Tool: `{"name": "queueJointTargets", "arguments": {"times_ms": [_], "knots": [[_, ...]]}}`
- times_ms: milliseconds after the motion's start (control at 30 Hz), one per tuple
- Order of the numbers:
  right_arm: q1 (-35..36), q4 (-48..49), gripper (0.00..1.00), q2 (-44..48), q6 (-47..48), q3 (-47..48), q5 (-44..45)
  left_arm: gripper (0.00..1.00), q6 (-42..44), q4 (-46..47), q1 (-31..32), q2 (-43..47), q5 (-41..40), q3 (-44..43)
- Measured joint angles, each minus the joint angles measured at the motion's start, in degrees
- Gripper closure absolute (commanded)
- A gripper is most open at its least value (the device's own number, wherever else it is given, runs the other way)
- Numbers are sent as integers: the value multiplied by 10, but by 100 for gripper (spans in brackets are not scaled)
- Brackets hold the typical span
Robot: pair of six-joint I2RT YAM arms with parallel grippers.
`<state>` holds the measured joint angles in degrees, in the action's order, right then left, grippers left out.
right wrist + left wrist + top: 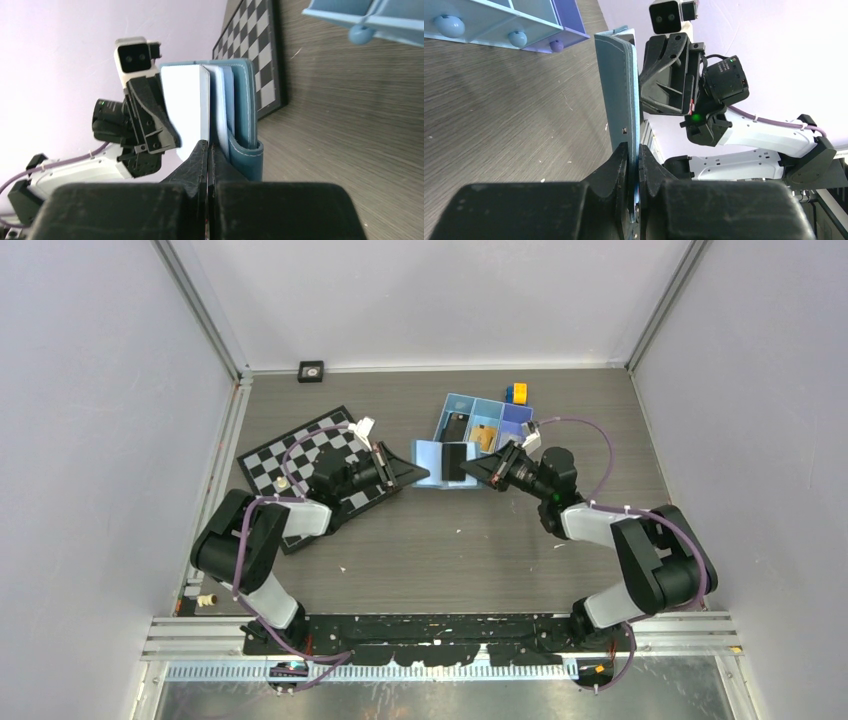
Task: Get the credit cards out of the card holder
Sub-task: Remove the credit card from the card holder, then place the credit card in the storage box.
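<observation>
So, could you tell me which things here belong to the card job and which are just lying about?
Job: card holder, clamped by left end effector; card pinched by right end effector; black card and orange card in the blue tray.
Lying about: chessboard; yellow block.

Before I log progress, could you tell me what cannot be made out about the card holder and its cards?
Cards left inside the card holder: too small in the top view, edge-on in both wrist views.
Lower end of the pinched card: right wrist view, covered by the right end effector.
That card's colour: dark from above, pale glare up close.
</observation>
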<state>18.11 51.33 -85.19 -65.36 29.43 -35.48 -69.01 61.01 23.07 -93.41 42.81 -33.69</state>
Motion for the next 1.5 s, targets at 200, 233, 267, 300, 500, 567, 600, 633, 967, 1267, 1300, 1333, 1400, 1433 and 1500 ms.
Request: {"name": "queueJointTargets", "arguments": {"times_ms": [200,233,267,300,500,567,600,633,967,1267,1300,1333,1400,1433,1500], "knots": [[-14,-69,99,29,28,-2,46,92,19,-38,-3,7,-8,1],[-14,-83,100,37,34,-2,55,92,28,-62,-3,12,-14,1],[-14,-99,100,45,41,-2,64,91,40,-87,-3,17,-18,1],[-14,-114,100,54,48,-2,74,91,53,-115,-3,24,-24,0],[-15,-175,100,87,76,-4,118,90,100,-218,-3,49,-48,-6],[-15,-188,100,88,84,-4,128,90,109,-232,-3,49,-53,-9],[-15,-196,100,88,87,-4,133,90,111,-238,-3,49,-55,-10],[-15,-204,100,88,92,-4,138,90,113,-243,-3,49,-56,-10],[-15,-266,100,42,118,61,198,87,154,-315,-3,58,-77,-26],[-15,-283,100,-54,129,179,223,85,167,-343,-3,101,-112,-24],[-15,-283,100,-67,128,189,223,85,169,-346,-3,108,-118,-22],[-15,-283,100,-80,128,197,223,85,171,-348,-3,116,-124,-20],[-15,-283,100,-103,129,212,221,84,175,-353,-3,136,-137,-13],[-15,-283,100,-116,129,219,219,84,178,-356,-3,149,-146,-9],[-15,-285,100,-138,128,233,214,84,186,-362,-3,176,-163,0]]}}
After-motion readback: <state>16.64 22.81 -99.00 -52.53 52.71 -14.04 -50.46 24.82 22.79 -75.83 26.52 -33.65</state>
